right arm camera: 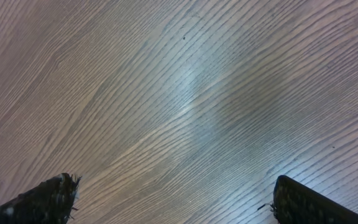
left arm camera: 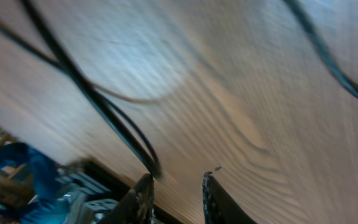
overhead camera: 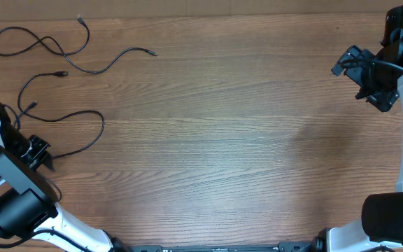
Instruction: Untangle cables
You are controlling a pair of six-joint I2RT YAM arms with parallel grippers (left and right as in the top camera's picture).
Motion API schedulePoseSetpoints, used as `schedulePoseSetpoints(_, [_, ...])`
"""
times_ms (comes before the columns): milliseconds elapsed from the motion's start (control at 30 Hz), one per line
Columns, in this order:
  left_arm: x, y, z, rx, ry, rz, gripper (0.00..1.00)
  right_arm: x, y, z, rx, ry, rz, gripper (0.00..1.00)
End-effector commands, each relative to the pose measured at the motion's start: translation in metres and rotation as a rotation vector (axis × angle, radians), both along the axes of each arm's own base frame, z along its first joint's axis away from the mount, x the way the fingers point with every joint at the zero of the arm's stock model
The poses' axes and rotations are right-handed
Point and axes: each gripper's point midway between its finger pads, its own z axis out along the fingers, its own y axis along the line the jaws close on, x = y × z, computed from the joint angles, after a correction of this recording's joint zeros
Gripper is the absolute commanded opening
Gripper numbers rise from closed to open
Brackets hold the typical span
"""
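Note:
Several thin black cables lie at the table's far left. One looping strand (overhead camera: 142, 50) runs along the back edge, a shorter one (overhead camera: 47, 74) curves below it, and a third (overhead camera: 102, 120) arcs round to my left gripper (overhead camera: 40, 152). In the left wrist view that gripper (left arm camera: 177, 177) is slightly open. Bare wood shows in the gap, and a cable (left arm camera: 92, 96) ends right at the tip of the left finger. Another strand (left arm camera: 328, 59) crosses the upper right. My right gripper (overhead camera: 361, 82) hangs at the far right, and its wrist view shows it (right arm camera: 174, 183) wide open over bare wood.
The wooden table (overhead camera: 229, 126) carries nothing else between the two arms. The left arm's white link and black base (overhead camera: 12, 203) fill the front left corner. The right arm's base (overhead camera: 390, 217) stands at the front right.

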Motion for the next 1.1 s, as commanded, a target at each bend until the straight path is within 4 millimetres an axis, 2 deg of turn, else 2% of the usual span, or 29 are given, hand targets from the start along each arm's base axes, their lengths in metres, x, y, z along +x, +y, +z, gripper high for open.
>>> schedulePoseSetpoints(0, [0.021,-0.032,-0.002,-0.117,-0.077,-0.021,0.30,0.000,-0.002,0.000,-0.011,-0.003,0.000,1.00])
schedulePoseSetpoints(33, [0.025,-0.037,-0.001,-0.129,-0.085,-0.031,0.35,0.000,-0.002,0.000,-0.011,-0.003,0.000,1.00])
schedulePoseSetpoints(67, [0.028,-0.042,-0.001,-0.137,-0.091,-0.044,0.47,0.000,-0.002,0.000,-0.011,-0.003,0.001,1.00])
schedulePoseSetpoints(100, [0.031,-0.045,-0.001,-0.136,-0.092,-0.057,0.70,0.000,-0.002,0.000,-0.011,-0.003,0.000,1.00])
schedulePoseSetpoints(133, [0.034,-0.049,-0.002,-0.132,-0.092,-0.079,0.74,0.000,-0.002,0.000,-0.011,-0.003,0.000,1.00])
schedulePoseSetpoints(200, [0.037,-0.054,-0.002,-0.134,-0.095,-0.098,0.71,0.000,-0.002,0.000,-0.011,-0.003,0.000,1.00])
schedulePoseSetpoints(267, [0.042,-0.060,-0.002,-0.138,-0.105,-0.113,0.57,0.000,-0.002,0.000,-0.011,-0.003,0.000,1.00])
schedulePoseSetpoints(300, [0.044,-0.061,-0.002,-0.138,-0.110,-0.120,0.54,0.000,-0.002,0.000,-0.011,-0.003,0.000,1.00])
schedulePoseSetpoints(367, [0.050,-0.060,-0.002,-0.129,-0.132,-0.138,0.49,0.000,-0.002,0.000,-0.011,-0.003,0.001,1.00])
schedulePoseSetpoints(433, [0.060,-0.059,0.001,-0.135,-0.182,-0.173,0.49,0.000,-0.002,0.000,-0.011,-0.003,0.000,1.00])
schedulePoseSetpoints(500, [0.067,-0.054,0.004,-0.114,-0.207,-0.195,0.45,0.000,-0.002,0.000,-0.011,-0.003,0.000,1.00])
schedulePoseSetpoints(533, [0.069,-0.050,0.004,-0.097,-0.210,-0.201,0.38,0.000,-0.002,0.000,-0.011,-0.003,0.000,1.00])
schedulePoseSetpoints(567, [0.070,-0.044,0.003,-0.066,-0.207,-0.210,0.35,0.000,-0.002,0.000,-0.011,-0.003,0.000,1.00])
schedulePoseSetpoints(633, [0.069,-0.030,0.001,0.006,-0.186,-0.231,0.35,0.000,-0.002,0.000,-0.011,-0.003,0.000,1.00])
schedulePoseSetpoints(667, [0.067,-0.022,0.000,0.048,-0.170,-0.242,0.36,0.000,-0.002,0.000,-0.011,-0.003,0.000,1.00])
schedulePoseSetpoints(767, [0.064,-0.006,-0.006,0.146,-0.131,-0.221,0.49,0.000,-0.002,0.000,-0.011,-0.003,0.000,1.00])
schedulePoseSetpoints(833, [0.062,0.001,-0.013,0.187,-0.120,-0.198,0.60,0.000,-0.002,0.000,-0.011,-0.003,0.000,1.00])
schedulePoseSetpoints(933, [0.061,0.009,-0.023,0.223,-0.132,-0.102,0.82,0.000,-0.002,0.000,-0.011,-0.003,0.000,1.00])
schedulePoseSetpoints(1067, [0.062,0.021,-0.037,0.268,-0.165,0.001,0.87,0.000,-0.002,0.000,-0.011,-0.003,0.001,1.00])
